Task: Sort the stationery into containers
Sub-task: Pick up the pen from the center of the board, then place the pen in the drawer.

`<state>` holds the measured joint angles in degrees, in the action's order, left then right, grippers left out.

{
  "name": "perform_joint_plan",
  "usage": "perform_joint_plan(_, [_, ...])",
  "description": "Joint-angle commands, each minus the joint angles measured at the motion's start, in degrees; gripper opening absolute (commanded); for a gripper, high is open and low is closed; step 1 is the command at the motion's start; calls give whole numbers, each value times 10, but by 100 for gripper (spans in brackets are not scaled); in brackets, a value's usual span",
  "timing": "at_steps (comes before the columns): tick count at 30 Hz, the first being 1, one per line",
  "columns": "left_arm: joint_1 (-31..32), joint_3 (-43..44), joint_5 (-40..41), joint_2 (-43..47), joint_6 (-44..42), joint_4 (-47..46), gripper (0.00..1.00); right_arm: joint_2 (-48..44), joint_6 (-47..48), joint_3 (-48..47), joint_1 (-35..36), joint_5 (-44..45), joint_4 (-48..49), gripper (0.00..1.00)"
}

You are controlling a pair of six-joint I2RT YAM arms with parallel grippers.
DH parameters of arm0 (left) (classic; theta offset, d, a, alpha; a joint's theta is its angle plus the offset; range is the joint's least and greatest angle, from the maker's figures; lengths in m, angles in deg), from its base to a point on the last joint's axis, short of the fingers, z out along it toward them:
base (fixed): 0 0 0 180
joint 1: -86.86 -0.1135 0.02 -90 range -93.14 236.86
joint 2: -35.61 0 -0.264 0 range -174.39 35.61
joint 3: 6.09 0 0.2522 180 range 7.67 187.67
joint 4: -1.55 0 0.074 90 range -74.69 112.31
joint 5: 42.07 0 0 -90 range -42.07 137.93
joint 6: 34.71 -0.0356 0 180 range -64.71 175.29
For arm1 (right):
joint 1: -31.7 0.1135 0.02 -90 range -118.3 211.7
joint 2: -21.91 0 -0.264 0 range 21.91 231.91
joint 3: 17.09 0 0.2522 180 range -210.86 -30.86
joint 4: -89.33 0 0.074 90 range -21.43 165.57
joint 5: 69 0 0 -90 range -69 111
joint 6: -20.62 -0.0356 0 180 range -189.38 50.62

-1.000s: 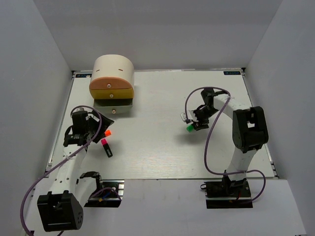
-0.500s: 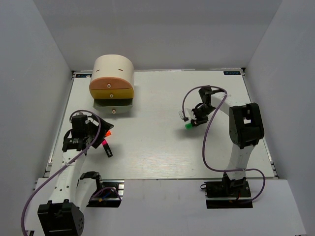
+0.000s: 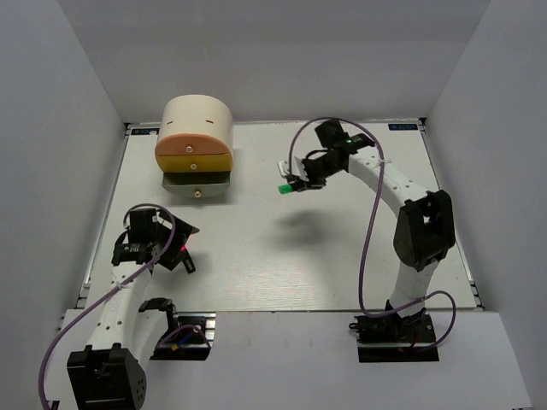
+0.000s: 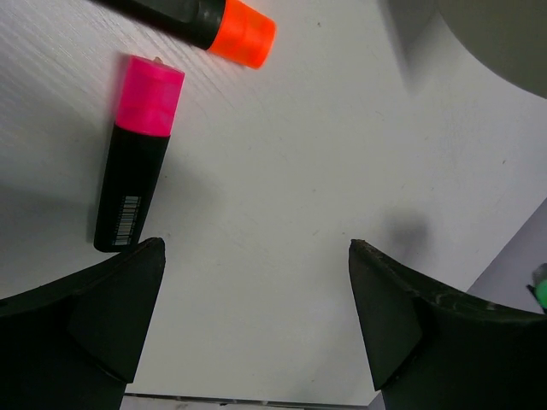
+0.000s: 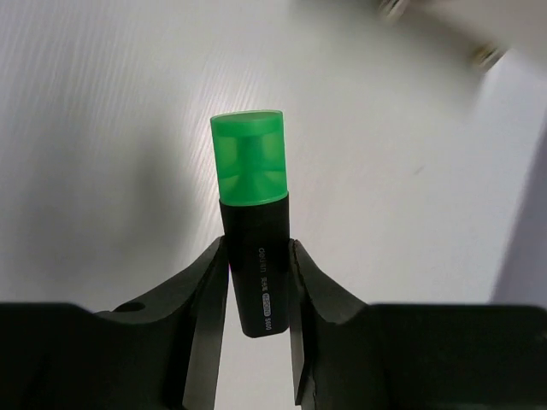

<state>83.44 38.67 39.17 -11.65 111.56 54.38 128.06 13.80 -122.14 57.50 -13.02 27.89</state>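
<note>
My right gripper is shut on the black body of the green-capped marker and holds it in the air, to the right of the cream cabinet. The green cap points toward the cabinet. Its orange drawer and yellow drawer are pushed in, and the darker lowest drawer sticks out a little. My left gripper is open above the table at the left. The pink-capped marker lies just beyond its left finger. An orange-capped marker lies farther out.
White walls close in the table at the left, back and right. The left arm's base and cable sit by the near left edge. The right arm arches over the right half.
My right arm has carried the green-capped marker up, back and left toward the cabinet. My left gripper has drawn nearer to me and opened wider beside the pink-capped marker.
</note>
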Motion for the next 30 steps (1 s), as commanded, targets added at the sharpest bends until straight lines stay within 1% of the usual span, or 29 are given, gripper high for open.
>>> perform_joint_plan(1, [-3,-3,3,21,16,9,99,-8,-159,-57,57,-35,102,0])
perform_joint_plan(2, [-3,-3,10,27,16,14,99,1,-180,-91,74,-34,111,0])
perform_joint_plan(3, [-3,-3,10,27,16,14,99,28,-221,-125,82,-34,127,0])
perform_joint_plan(4, [-3,-3,10,32,16,14,99,36,-259,-140,96,-34,148,0])
perform_joint_plan(5, [-3,-3,10,32,16,20,99,45,-304,-177,111,-29,178,0])
perform_joint_plan(6, [-3,-3,10,38,16,20,99,65,-325,-185,119,-25,196,0])
perform_joint_plan(8, [-3,-9,10,45,22,20,99,81,-405,-205,142,-11,268,0])
perform_joint_plan(11, [-3,-9,10,50,22,25,99,104,-457,-222,173,4,328,0])
perform_joint_plan(17, [-3,-14,10,62,22,36,99,135,-488,-210,228,19,406,0])
perform_joint_plan(18, [-3,-14,10,62,22,36,99,135,-492,-206,232,44,415,0])
perform_joint_plan(19, [-3,-19,10,69,22,41,99,138,-496,-194,235,52,452,0])
perform_joint_plan(21, [-3,-19,10,75,22,46,99,143,-517,-188,245,78,471,0])
perform_joint_plan(22, [-3,-24,10,81,22,46,99,149,-520,-187,247,86,497,0])
perform_joint_plan(28, [-3,-30,10,100,22,62,99,180,-529,-188,258,159,537,0])
perform_joint_plan(30, [-3,-30,10,100,22,62,99,195,-531,-190,256,167,537,0])
